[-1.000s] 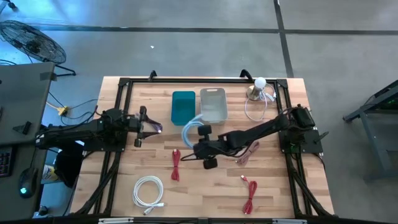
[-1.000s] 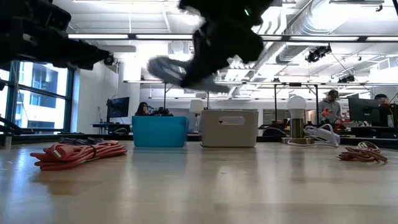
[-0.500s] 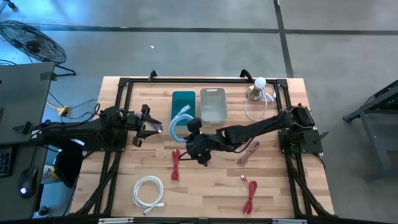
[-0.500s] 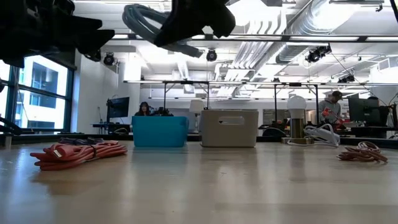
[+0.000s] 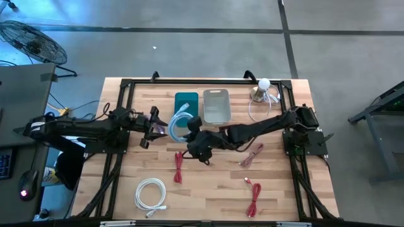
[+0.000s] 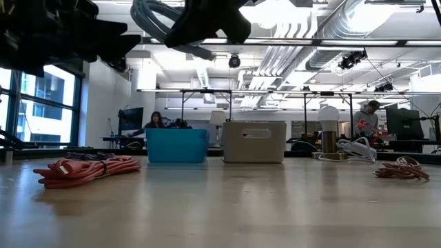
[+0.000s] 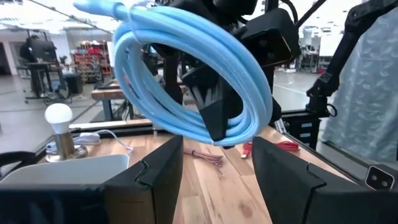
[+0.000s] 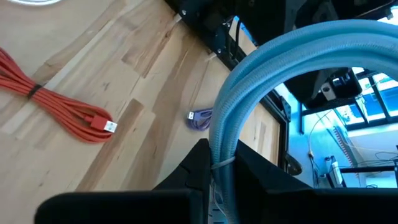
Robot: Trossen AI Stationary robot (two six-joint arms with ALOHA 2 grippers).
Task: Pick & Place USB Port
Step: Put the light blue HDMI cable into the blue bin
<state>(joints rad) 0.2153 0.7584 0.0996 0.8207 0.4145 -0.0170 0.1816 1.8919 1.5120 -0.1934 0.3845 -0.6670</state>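
Note:
A light blue USB cable wound into a coil hangs in the air just in front of the near end of the teal bin. My right gripper reaches across from the table's right and is shut on this coil, which fills the left wrist view and sits high in the low view. My left gripper is open and points at the coil from the table's left, a short gap away; its fingers show below the coil. My right gripper pinches the bundled loops of the blue coil between its two fingers, at one side of the ring, taking several strands at once. The fingers come slanting down from the table's right. The coil is lifted clear and stands tilted, stretching toward my left gripper.
A pale grey bin stands beside the teal one. On the table lie two red cables, a pinkish cable and a white coil. A bulb lamp stands at the far right corner. People show in the room beyond.
My right gripper has carried the blue coil up and toward the table's left, from the middle of the table to just in front of the teal bin. My left gripper has moved a little toward the table's right, closer to the coil.

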